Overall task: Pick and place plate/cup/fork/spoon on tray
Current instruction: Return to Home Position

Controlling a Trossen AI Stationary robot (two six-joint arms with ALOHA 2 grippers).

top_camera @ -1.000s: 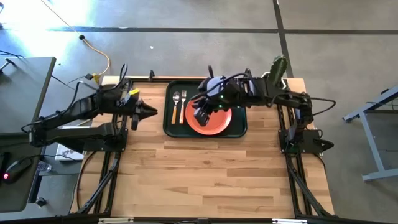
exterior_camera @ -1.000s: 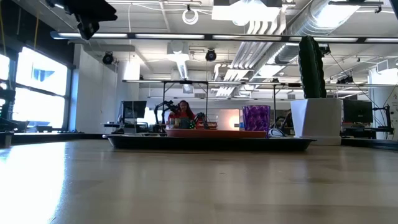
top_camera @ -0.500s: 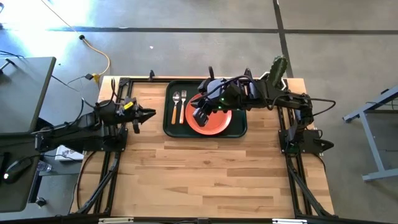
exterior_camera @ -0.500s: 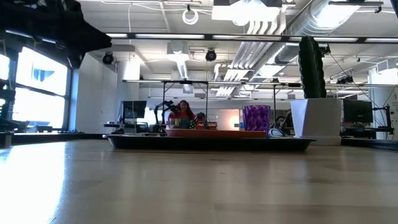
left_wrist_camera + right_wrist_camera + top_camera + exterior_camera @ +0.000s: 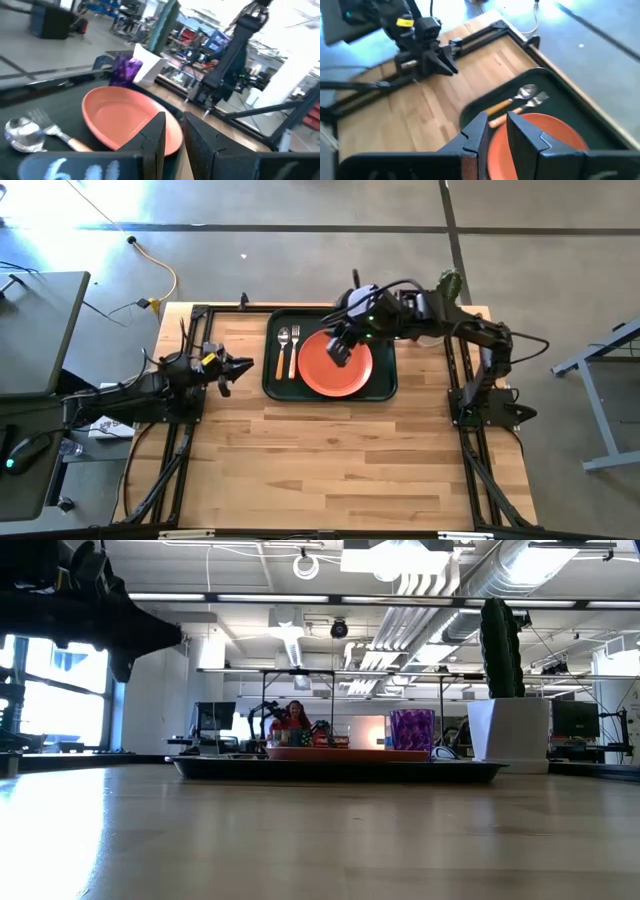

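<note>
- Now the right gripper [image 5: 338,352] hangs over the far edge of the round, flat orange plastic plate [image 5: 340,377]. Its two dark fingers [image 5: 476,134] are close together with only a thin slit between them. They grip nothing.
- The plate lies flat in the middle of the big dark green tray with round corners [image 5: 272,385], right under that gripper.
- The slim spoon with a silver bowl and an orange handle [image 5: 283,350] and the slim fork with silver prongs and an orange handle [image 5: 295,352] lie side by side on the tray. They are between the plate and the tray's left rim, and the spoon is nearer the rim. Both are well to the left of the right gripper.
- The small dark purple cup [image 5: 412,729] stands on the tray past the plate, near the white planter [image 5: 510,735] with its tall green cactus [image 5: 497,640]. In the high view the right arm hides the cup.
- The left gripper [image 5: 238,365] is over the bare wooden table [image 5: 330,460], just beside the tray's left rim, and it points at the tray. Its fingers [image 5: 155,135] are also nearly together and hold nothing.
- A small yellow label [image 5: 208,358] sits on the left arm. It is too small to read.
- White marks show low on the left gripper in its wrist view. They are too blurry to read.
</note>
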